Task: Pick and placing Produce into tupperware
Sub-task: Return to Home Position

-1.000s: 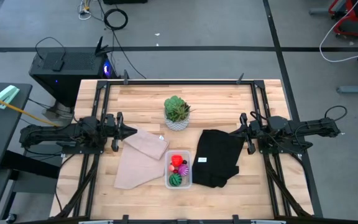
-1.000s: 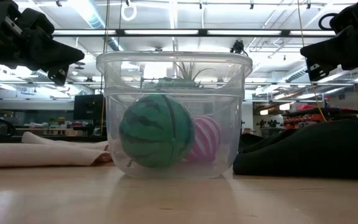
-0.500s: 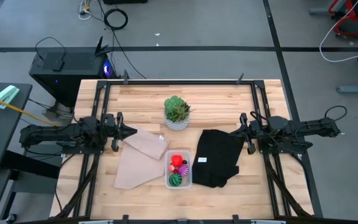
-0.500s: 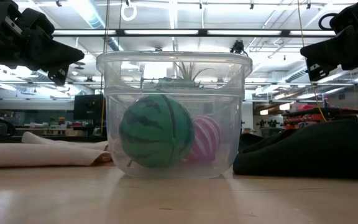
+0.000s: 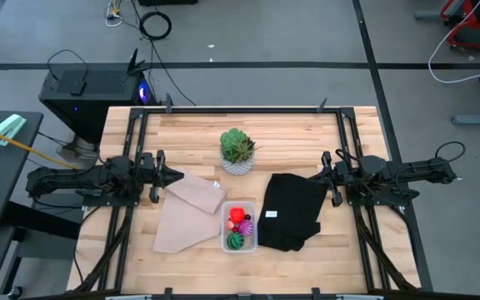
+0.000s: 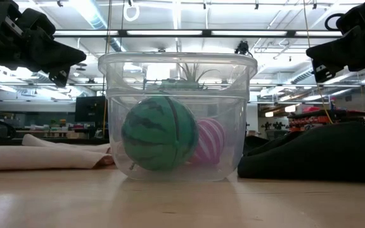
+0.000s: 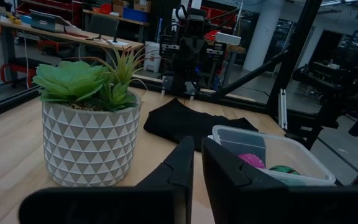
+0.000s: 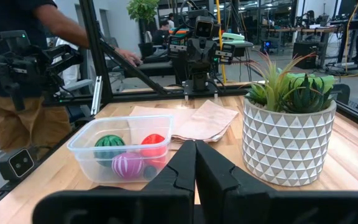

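The clear tupperware [image 5: 239, 230] stands on the table near its front edge; it also shows in the low view [image 6: 177, 114]. Inside lie the dark green striped ball [image 6: 160, 133], the magenta striped ball [image 6: 209, 140], a red piece [image 5: 238, 215] and a tiny dark piece [image 5: 247, 217]. My left gripper [image 5: 178, 176] is slightly open and empty above the table's left side, over the tan cloth. My right gripper [image 5: 317, 176] is shut and empty above the right side, over the black cloth.
A spiky green plant in a white patterned pot [image 5: 237, 152] stands behind the container. A tan cloth [image 5: 187, 212] lies left of it, a black cloth [image 5: 294, 210] right of it. A person [image 8: 23, 74] stands beyond the table's near side.
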`<control>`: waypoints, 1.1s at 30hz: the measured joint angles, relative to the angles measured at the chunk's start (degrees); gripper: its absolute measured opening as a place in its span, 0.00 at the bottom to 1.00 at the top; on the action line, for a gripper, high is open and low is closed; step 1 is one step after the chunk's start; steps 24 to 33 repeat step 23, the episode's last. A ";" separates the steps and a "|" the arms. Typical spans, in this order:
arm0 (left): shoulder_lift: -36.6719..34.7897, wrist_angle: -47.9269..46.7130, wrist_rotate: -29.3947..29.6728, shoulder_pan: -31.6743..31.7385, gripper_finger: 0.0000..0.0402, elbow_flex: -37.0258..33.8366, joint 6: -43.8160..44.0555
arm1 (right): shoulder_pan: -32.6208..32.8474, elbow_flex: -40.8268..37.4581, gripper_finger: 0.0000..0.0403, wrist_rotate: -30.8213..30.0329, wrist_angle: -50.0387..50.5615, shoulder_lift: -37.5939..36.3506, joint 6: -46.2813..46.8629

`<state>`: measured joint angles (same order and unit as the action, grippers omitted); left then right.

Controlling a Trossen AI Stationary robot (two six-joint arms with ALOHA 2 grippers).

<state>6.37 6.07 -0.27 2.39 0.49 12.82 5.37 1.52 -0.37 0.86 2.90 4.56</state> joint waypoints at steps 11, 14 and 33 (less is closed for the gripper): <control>-0.01 0.00 0.00 0.00 0.07 0.00 -0.01 | 0.02 0.00 0.03 -0.02 0.00 0.00 0.00; -0.02 0.00 0.00 0.00 0.07 0.00 -0.04 | 0.01 0.00 0.03 -0.01 -0.01 0.00 -0.01; -0.01 0.00 0.01 -0.01 0.10 0.00 -0.04 | 0.02 0.00 0.03 -0.02 0.00 0.00 -0.02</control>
